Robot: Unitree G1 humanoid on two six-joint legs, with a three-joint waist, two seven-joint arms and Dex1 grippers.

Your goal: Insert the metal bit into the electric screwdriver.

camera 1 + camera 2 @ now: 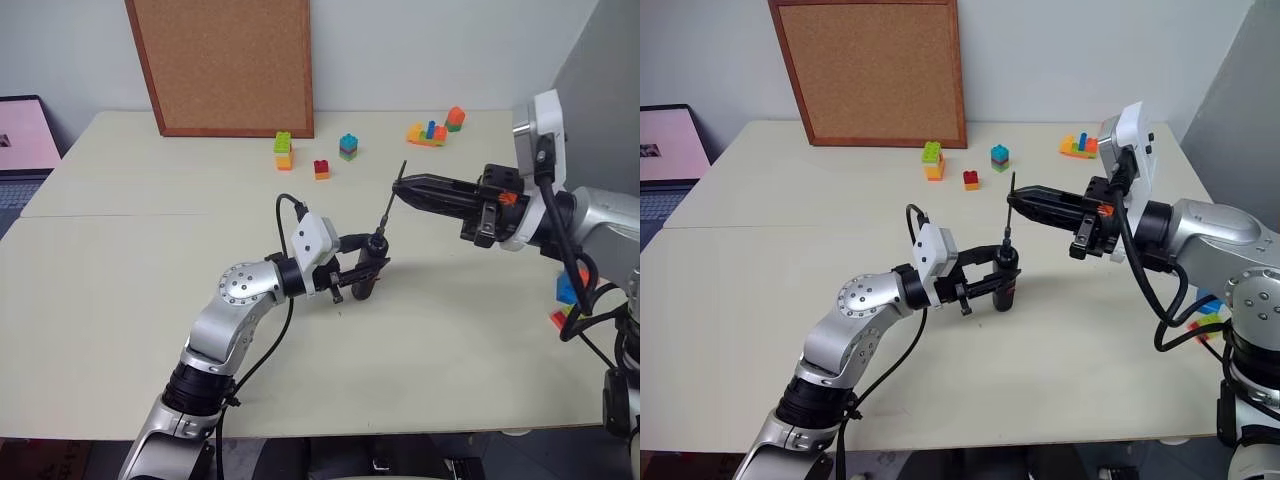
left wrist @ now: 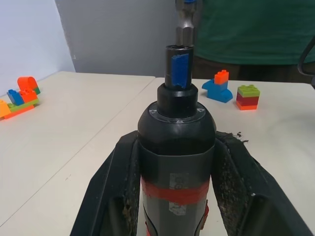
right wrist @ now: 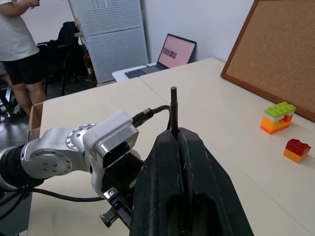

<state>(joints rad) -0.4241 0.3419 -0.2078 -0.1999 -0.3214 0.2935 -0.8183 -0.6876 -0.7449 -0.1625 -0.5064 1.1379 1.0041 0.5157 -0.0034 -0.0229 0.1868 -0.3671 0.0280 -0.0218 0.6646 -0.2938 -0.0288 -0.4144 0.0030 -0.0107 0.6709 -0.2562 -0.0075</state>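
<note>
A pale table point(image 1: 120, 300) stands against a white wall point(image 1: 420, 50); a corkboard point(image 1: 225, 65) leans there, a laptop point(image 1: 22, 140) far left.

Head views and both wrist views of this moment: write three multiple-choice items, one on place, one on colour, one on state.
1. Where is the black pen-shaped electric screwdriver?
A lying flat on the table
B upright in the left gripper
C beside the blocks

2. What colour band rings the screwdriver's body?
A red
B yellow
C green

3. What is the right gripper doing?
A open, holding nothing
B shut on a block
C shut on the thin grey metal bit

Key: B, its fingers flank the upright tool; A, the left wrist view shows red; C, the rod stands between the closed fingers.
</note>
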